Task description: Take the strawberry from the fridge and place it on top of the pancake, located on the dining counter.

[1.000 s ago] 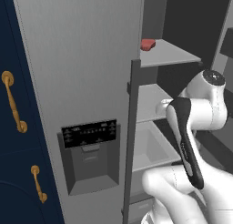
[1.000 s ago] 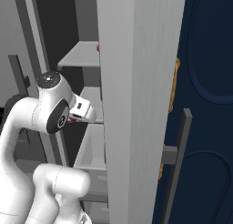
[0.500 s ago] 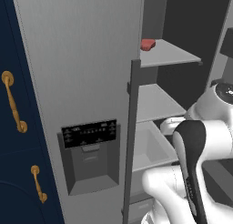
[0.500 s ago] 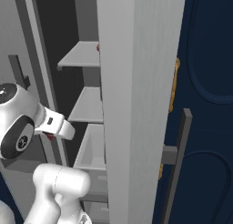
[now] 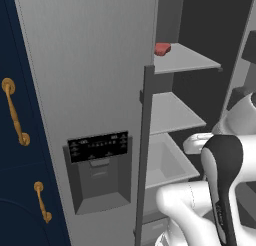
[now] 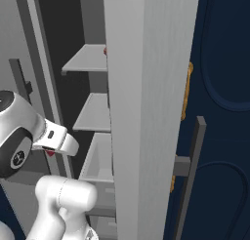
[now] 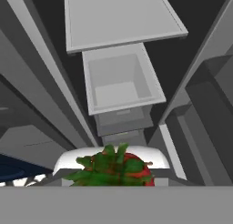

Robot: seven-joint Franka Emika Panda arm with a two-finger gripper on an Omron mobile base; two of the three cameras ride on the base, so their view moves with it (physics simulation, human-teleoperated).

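One berry is all I am carrying, and it explains how everything sits. At the far left of the left base view the navy cabinet (image 5: 9, 155) stays out of it; next to it the shut door of the fridge (image 5: 100, 75) shows its dispenser (image 5: 97, 162); right of that the other side stands open so I could get at the shelves. On the top shelf (image 5: 192, 60), upper middle of the frame, a flat red lump (image 5: 162, 49) lies untouched, since it is not what I was sent for.

At the bottom centre of the hand view the strawberry (image 7: 114, 169) sits leaf-side toward the camera, right where my fingertips rise; the leaves hide the tips themselves, but I judge them pinched on it, as nothing else supports it. Above it in that frame the drawer (image 7: 118, 82) and a shelf lie open and well apart from me.

In the right base view my gripper (image 6: 51, 150) hangs at the left edge, a speck of red beneath it, clear of the shelves.

Against the frame a second ago, my hand has drawn back from beside the middle shelf toward the left edge and sunk lower; the lump has not moved. The counter trip is, I reckon, next.
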